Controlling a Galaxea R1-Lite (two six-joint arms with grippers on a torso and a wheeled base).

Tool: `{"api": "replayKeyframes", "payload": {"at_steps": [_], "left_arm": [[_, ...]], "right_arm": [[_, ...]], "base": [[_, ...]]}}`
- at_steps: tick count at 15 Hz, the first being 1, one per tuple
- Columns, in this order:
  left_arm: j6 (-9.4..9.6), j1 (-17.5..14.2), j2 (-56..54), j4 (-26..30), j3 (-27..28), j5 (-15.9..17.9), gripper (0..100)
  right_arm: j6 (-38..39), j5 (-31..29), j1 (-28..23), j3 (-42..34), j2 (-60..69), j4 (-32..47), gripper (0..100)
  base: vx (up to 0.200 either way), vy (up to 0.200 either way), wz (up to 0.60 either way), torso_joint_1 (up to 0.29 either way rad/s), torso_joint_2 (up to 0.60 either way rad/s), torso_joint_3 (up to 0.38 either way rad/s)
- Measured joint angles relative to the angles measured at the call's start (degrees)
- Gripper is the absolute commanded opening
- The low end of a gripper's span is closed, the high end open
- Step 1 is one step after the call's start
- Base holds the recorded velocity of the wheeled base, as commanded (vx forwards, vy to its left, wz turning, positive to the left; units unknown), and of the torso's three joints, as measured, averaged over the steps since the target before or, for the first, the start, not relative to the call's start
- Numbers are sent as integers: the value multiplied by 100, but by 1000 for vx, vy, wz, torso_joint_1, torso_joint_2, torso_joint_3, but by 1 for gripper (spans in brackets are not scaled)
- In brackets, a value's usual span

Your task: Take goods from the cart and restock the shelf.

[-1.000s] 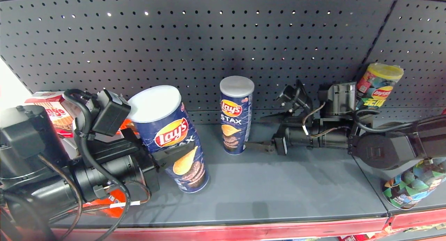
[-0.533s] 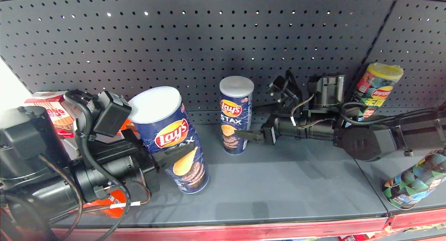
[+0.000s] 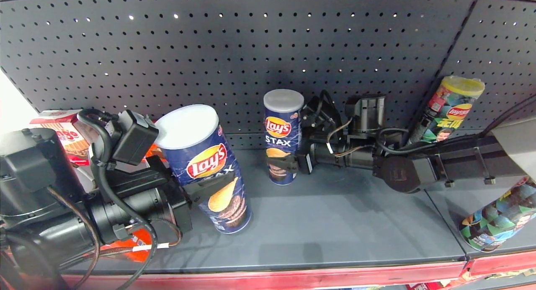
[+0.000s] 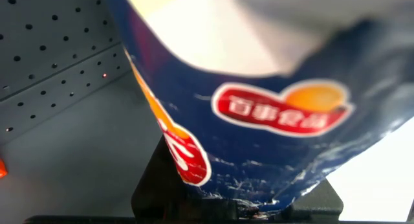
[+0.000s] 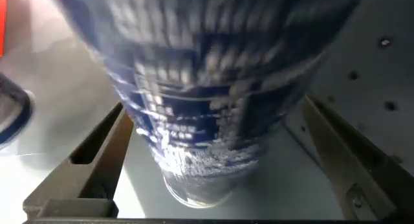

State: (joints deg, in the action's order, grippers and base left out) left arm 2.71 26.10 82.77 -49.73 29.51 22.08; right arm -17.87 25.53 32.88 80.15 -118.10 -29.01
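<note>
The left arm (image 3: 63,223) is black, built of fat round segments, with a black box-shaped camera (image 3: 133,135) on top. A thick black cable (image 3: 82,116) loops out of the box and runs along the arm. Thin brown wires (image 3: 165,235) carry a white tag (image 3: 142,247). The right arm (image 3: 469,158) is a black square-sided link with small screws, meeting a round joint cap (image 3: 395,173). A pale grey panel (image 3: 517,141) shows at its right end. Brown and white wires (image 3: 341,128) cross its wrist. The right gripper (image 3: 282,159) has flat, dull brown fingers (image 5: 97,162).
</note>
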Motion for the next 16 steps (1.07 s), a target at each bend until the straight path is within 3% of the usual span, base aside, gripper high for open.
{"api": "replayKeyframes", "payload": {"at_steps": [10, 16], "left_arm": [[-4, -15, -22, 0, -39, 1, 0], [-6, -235, -127, 57, -71, 55, 0]], "right_arm": [[129, 28, 66, -240, -9, -166, 0], [112, 1026, 135, -1613, 1273, -356, 0]], "base": [[0, 0, 0, 0, 0, 0], [0, 0, 0, 0, 0, 0]]}}
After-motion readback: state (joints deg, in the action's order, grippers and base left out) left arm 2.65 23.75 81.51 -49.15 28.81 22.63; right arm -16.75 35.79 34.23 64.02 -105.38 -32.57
